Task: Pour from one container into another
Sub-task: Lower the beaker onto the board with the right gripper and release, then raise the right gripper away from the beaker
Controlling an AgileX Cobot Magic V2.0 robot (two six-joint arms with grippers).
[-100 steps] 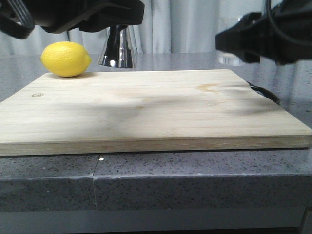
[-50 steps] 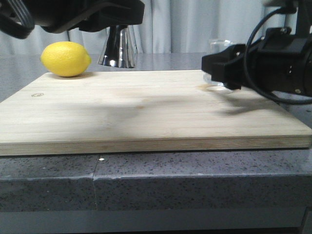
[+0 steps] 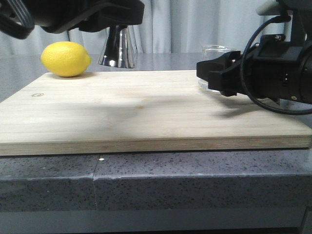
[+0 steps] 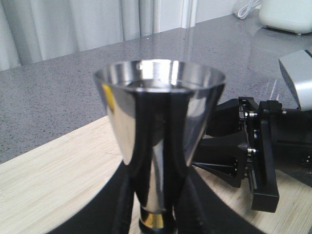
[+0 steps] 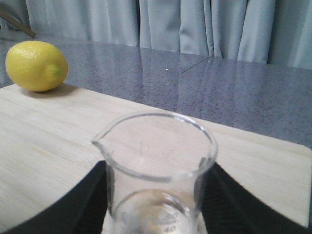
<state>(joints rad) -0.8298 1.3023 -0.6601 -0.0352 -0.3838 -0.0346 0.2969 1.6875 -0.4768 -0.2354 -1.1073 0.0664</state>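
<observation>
Grey speckled tabletop [image 3: 146, 180] carries a big pale wooden cutting board [image 3: 146, 109] that takes up most of the front view. Right arm reaches in low over the board's right side; right gripper [image 3: 214, 73] sits around the beaker [image 5: 156, 170], black fingers [image 5: 87, 195] flanking the glass on both sides, looks clamped on it. Beaker is clear, upright, rolled rim with the pouring lip turned toward the lemon side; only its rim pokes out above the gripper in the front view [image 3: 218, 48], at the board's right rear. Can't tell if any liquid is in it, the glass base with faint printed marks shows through. Left arm is up at the top left of the front view; left gripper [image 4: 156, 222] is closed around the waist of the jigger [image 4: 158, 141], holding it upright with the wide cone mouth on top. Jigger is shiny steel, gold band just visible at the waist; inside of the top cup reads as bare metal, contents can't be made out. In the front view it hangs near the board's rear left [image 3: 117, 48], well apart from the beaker. Lemon [image 3: 66, 59], yellow, lies on the board's far left corner, just beside the jigger.
</observation>
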